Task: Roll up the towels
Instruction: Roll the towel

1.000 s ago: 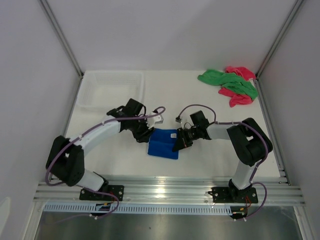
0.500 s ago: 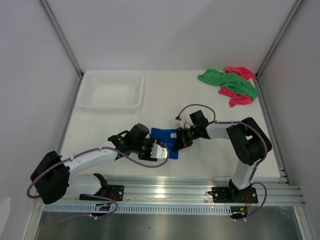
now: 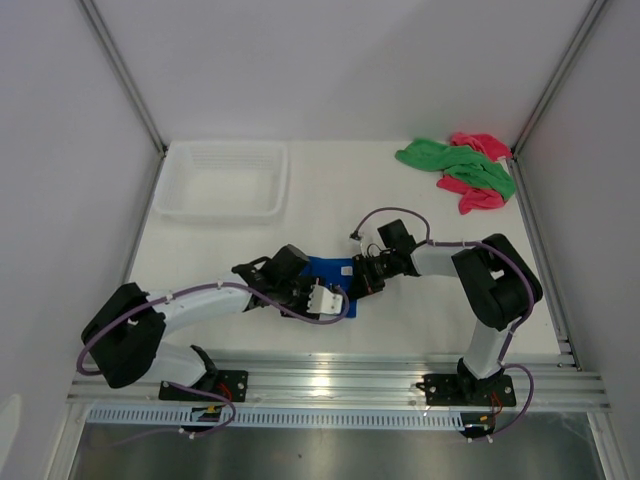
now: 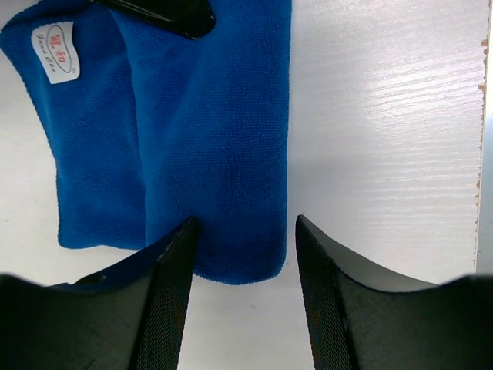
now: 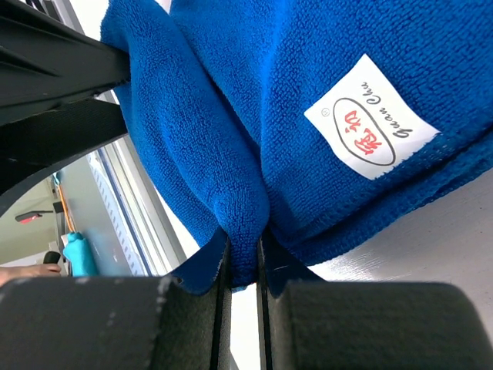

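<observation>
A white plastic basket sits at the far left corner of the white table. Nearer the front, the left arm reaches in low from the left, and the left gripper lies at the blue towel's near edge. In the left wrist view its jaws stand apart with nothing clamped. One finger is over the cloth, the other over bare tabletop just beside it, and the towel's folded edge lies between them. Whether the fingers touch the cloth cannot be told.

The blue towel lies flat in the middle of the table, between the two grippers, folded lengthwise so one layer overlaps another. A small white tag is sewn at one corner. It carries red characters inside a dark oval with a line of cursive script beside it, too small to read with certainty.

From the right, the right gripper meets the towel's other side. In the right wrist view its jaws are pinched tight on a raised fold of the blue cloth, with the tag close by.

At the far right corner the green towel and the pink towel lie crumpled together, the green draped across the pink, well apart from both grippers.
</observation>
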Controlling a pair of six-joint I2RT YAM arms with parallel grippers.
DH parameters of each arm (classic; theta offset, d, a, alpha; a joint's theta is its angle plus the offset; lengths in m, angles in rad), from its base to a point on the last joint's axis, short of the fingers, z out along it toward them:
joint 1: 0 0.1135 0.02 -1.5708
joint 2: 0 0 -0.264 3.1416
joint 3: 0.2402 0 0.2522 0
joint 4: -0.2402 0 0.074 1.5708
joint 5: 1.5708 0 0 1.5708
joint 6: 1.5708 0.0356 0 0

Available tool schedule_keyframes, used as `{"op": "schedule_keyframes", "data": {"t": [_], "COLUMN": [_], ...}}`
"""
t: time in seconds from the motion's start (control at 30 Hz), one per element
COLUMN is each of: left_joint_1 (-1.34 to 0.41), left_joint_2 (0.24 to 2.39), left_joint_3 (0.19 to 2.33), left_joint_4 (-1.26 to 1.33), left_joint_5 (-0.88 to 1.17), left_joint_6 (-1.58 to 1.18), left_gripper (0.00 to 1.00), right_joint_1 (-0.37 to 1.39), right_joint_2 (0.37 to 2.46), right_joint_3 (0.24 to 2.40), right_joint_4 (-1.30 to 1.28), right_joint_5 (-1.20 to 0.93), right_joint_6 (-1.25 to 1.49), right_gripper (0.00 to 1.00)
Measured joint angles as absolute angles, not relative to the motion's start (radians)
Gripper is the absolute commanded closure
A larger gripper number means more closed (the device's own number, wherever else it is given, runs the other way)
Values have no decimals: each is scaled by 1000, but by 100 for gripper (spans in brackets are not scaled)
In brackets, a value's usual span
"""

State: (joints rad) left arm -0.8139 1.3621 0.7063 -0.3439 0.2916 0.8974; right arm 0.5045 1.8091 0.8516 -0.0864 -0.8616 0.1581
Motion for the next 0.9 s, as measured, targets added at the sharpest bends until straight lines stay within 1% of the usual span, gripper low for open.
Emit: {"op": "schedule_keyframes", "data": {"t": [0.1,0.13,0.2,0.3,0.4,0.67,0.7,0.8,0.9], "left_joint_1": [-814,-813,-810,-800,-780,-728,-723,-706,-692], "left_joint_2": [1377,1388,1403,1425,1449,1492,1493,1496,1501], "left_joint_3": [709,712,721,741,769,819,821,825,827], "left_joint_4": [-352,-355,-362,-381,-406,-458,-461,-471,-474], "left_joint_5": [293,296,300,315,340,419,429,458,483], "left_joint_6": [894,891,891,889,877,852,848,841,838], "left_gripper": [43,44,44,44,44,44,44,44,44], "right_joint_1": [507,508,508,509,506,479,477,480,522], "right_joint_2": [1809,1809,1804,1765,1708,1534,1507,1403,1278], "right_joint_3": [859,861,865,870,883,875,863,775,623], "right_joint_4": [-99,-102,-114,-142,-174,-216,-211,-142,-14], "right_joint_5": [-855,-854,-846,-816,-764,-675,-668,-658,-657], "right_joint_6": [155,152,140,109,64,-37,-49,-99,-177], "right_gripper": [80,70,59,50,45,43,41,37,35]}}
